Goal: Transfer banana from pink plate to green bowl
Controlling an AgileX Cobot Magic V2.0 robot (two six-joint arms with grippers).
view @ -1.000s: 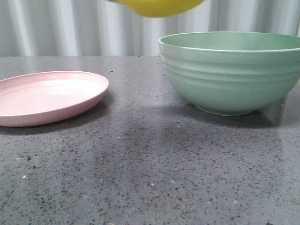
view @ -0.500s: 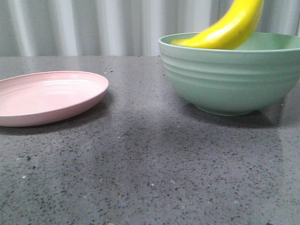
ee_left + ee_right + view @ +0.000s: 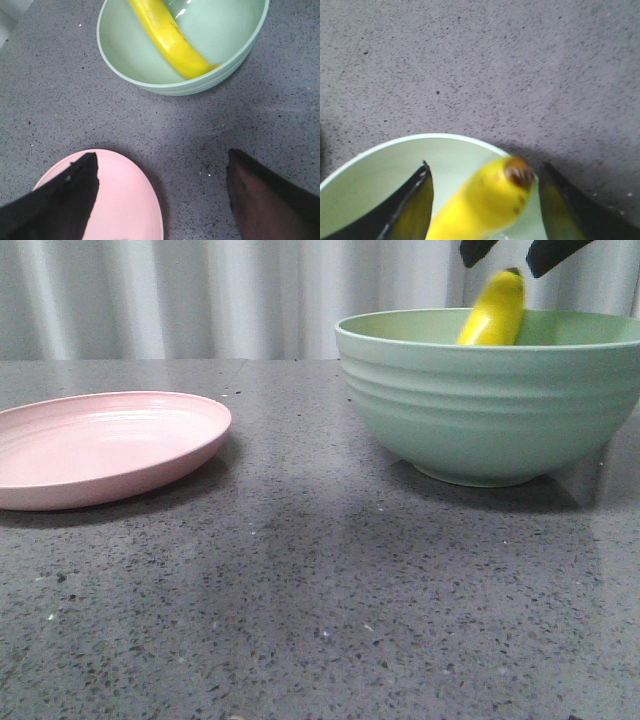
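The banana (image 3: 495,310) lies inside the green bowl (image 3: 480,410), leaning on its wall with its dark tip poking above the rim. My right gripper (image 3: 515,252) hangs just above the bowl, open; in the right wrist view its gripper (image 3: 485,167) straddles the banana's tip (image 3: 485,200) with a gap on each side, over the bowl (image 3: 380,170). The pink plate (image 3: 100,445) is empty at the left. My left gripper (image 3: 162,160) is open and empty, above the plate's edge (image 3: 125,200); its view shows the banana (image 3: 172,42) in the bowl (image 3: 125,60).
Grey speckled countertop (image 3: 320,600) stretches between plate and bowl and toward the front. A pleated light curtain (image 3: 200,295) closes off the back.
The banana came down from high above the table, moved right and dropped into the green bowl. The right gripper's fingers now stand apart above it. The plate and bowl have not moved.
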